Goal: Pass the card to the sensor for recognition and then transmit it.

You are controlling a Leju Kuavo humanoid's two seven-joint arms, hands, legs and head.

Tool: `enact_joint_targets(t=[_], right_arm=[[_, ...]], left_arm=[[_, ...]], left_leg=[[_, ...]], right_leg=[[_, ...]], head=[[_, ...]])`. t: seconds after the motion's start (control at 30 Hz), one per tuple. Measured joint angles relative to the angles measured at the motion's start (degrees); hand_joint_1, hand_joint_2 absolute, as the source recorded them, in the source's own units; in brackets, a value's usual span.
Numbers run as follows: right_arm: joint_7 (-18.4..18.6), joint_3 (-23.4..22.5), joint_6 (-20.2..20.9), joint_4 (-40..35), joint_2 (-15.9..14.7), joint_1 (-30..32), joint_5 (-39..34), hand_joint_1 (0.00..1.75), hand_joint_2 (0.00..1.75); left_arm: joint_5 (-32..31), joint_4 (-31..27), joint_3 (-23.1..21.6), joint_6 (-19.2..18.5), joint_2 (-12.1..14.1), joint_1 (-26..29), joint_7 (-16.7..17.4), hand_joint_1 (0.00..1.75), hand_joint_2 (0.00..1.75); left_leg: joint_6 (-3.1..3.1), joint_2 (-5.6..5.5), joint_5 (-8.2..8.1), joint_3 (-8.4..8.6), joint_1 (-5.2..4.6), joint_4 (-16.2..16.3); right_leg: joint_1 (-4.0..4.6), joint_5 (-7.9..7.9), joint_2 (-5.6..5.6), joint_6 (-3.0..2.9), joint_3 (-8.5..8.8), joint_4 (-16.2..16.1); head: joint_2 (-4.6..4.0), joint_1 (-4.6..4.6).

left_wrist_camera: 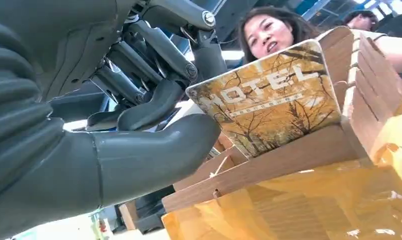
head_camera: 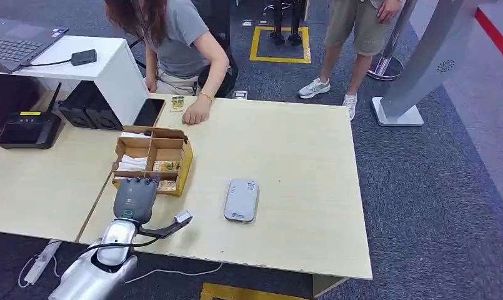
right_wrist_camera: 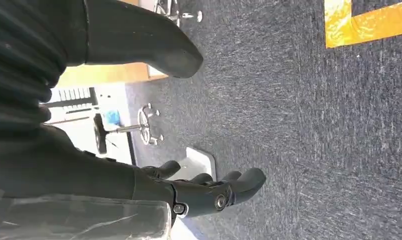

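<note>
on the far left a black device (head_camera: 31, 128) sits on the neighbouring table, and beside it the left hand (head_camera: 135, 199) reaches over the near end of the cardboard box (head_camera: 152, 157), a divided tray on the wooden table (head_camera: 298, 162). in the left wrist view the thumb (left_wrist_camera: 154, 150) and dark fingers (left_wrist_camera: 154, 102) are at the corner of a yellow hotel card (left_wrist_camera: 271, 97) standing in the box, and i cannot tell whether they truly pinch it or just touch it. the card stands on its long edge, tilted, its printed face turned toward the hand, its long axis running across the compartment. white cards (head_camera: 134, 162) lie in the next slot. a person (head_camera: 177, 44) leans in from the far side, one hand resting on the table by a black phone (head_camera: 149, 112). to the right, the grey sensor (head_camera: 241, 200) lies flat, well apart from the box, long axis running near to far. the right hand (right_wrist_camera: 208, 192) hangs over the carpet, fingers loosely apart, holding nothing.
</note>
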Motion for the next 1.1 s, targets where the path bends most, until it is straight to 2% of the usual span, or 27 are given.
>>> enact_joint_targets(t=[0.17, 0.2, 0.33, 0.53, 0.77, 1.1], right_arm=[[-0.15, 0.02, 0.13, 0.00, 0.00, -0.02, 0.13, 0.00, 1.75], [-0.15, 0.02, 0.11, 0.00, 0.00, -0.03, 0.13, 0.00, 1.75], [-0.15, 0.07, 0.09, 0.00, 0.00, -0.01, 0.33, 0.00, 1.75], [-0.15, 0.33, 0.05, 0.02, 0.00, -0.03, 1.09, 0.00, 1.75], [-0.15, 0.96, 0.11, 0.09, 0.04, -0.11, 1.66, 0.00, 1.75], [-0.15, 1.44, 0.13, 0.11, 0.11, -0.13, 1.68, 0.00, 1.75]], left_arm=[[0.00, 0.02, -0.92, 1.47, 0.57, -0.01, 2.33, 1.75, 1.75], [-0.02, 0.02, -1.52, 2.10, 0.96, -0.10, 3.89, 1.75, 1.75], [-0.02, -1.94, -5.87, 4.38, 3.67, -1.13, 10.46, 1.75, 1.75], [-0.02, -6.79, -10.29, 5.73, 7.76, -3.44, 14.02, 1.75, 1.75], [-0.04, -12.45, -13.81, 6.19, 11.91, -8.76, 15.55, 1.75, 1.75], [-0.04, -14.75, -15.65, 6.23, 13.47, -10.53, 15.57, 1.75, 1.75]], left_leg=[[0.00, 0.00, 0.00, 0.00, 0.00, 0.00], [0.00, 0.00, 0.00, 0.00, 0.00, 0.00], [0.00, 0.01, 0.00, 0.00, 0.01, 0.00], [0.01, 0.00, 0.01, 0.00, 0.02, 0.00], [0.01, 0.00, 0.02, 0.01, 0.00, 0.00], [0.01, 0.00, 0.01, 0.00, 0.00, 0.00]], right_leg=[[0.00, 0.00, 0.00, 0.00, 0.00, 0.00], [0.00, 0.00, 0.00, 0.00, -0.01, 0.00], [0.00, 0.00, 0.00, 0.00, -0.02, 0.00], [0.01, 0.00, 0.00, 0.00, -0.02, 0.00], [0.00, 0.01, 0.01, 0.00, 0.00, 0.01], [0.00, 0.00, 0.00, 0.00, -0.01, 0.00]], head=[[0.00, 0.00], [0.00, -0.02], [0.00, -0.02], [0.00, 0.00], [0.00, -0.02], [0.00, 0.00]])
